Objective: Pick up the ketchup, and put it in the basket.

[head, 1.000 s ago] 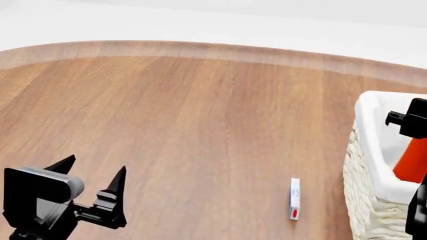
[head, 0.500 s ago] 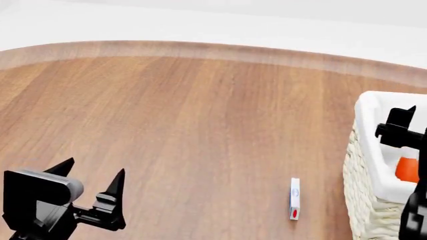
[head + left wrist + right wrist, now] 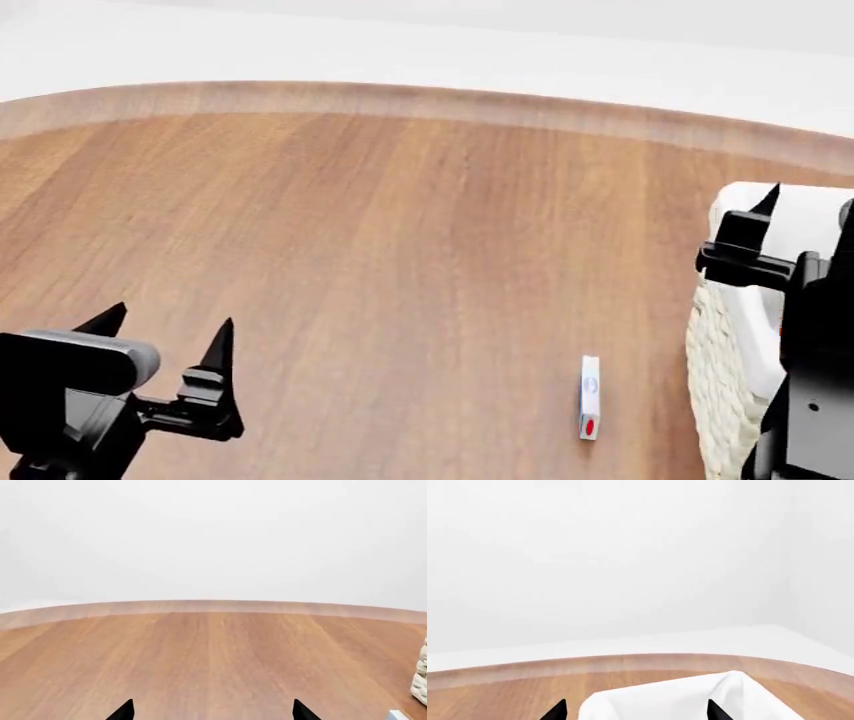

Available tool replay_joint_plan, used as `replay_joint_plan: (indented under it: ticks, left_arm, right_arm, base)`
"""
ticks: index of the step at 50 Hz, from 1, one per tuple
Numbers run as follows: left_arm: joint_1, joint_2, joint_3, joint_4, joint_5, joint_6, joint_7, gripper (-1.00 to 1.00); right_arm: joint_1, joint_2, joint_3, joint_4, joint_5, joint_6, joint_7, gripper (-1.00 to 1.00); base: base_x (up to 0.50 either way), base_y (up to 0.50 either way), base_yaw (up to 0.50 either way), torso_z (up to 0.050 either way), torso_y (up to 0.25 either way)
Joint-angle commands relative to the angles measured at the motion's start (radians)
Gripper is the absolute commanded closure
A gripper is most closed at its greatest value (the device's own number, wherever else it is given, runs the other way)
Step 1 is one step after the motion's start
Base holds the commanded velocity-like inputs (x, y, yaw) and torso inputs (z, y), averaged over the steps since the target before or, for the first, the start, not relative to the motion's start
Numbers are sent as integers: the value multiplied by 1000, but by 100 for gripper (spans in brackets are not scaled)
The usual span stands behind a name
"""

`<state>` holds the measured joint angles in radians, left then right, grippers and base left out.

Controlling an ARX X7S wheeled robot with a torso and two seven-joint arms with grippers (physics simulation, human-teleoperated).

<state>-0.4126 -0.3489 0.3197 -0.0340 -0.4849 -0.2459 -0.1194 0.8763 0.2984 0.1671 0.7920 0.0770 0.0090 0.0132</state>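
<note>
The right gripper (image 3: 750,232) is seen above the basket (image 3: 731,330), its jaws wide and holding nothing. The ketchup cannot be seen; it is likely inside. The left gripper (image 3: 158,345) is open too. Next, the arm should be pulled away.

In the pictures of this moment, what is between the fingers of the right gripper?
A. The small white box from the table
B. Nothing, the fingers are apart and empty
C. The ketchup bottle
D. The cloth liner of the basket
B. In the right wrist view the right gripper has its two black fingertips spread wide, with only the white-lined basket seen beyond them; the small white box lies on the table.
</note>
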Motion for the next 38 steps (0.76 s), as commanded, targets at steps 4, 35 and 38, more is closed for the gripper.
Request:
replay_joint_plan:
  ticks: [4,35,38]
  left_arm:
    - [17,31,-63,73,28,21,-78,-100]
    - [162,72,-46,202,130,198,-181,-100]
    - [180,67,-46,238,124,196,-188,-100]
  right_arm:
    - [-293,-113,50,-596,24,124,26,-100]
    - [-701,-208,-122,-1205,-79,19,99,-100]
    - [-726,-217,-144,-1251,-78,24,105,-100]
  base:
    - [0,0,0,0,0]
    - [0,0,0,0,0]
    - [0,0,0,0,0]
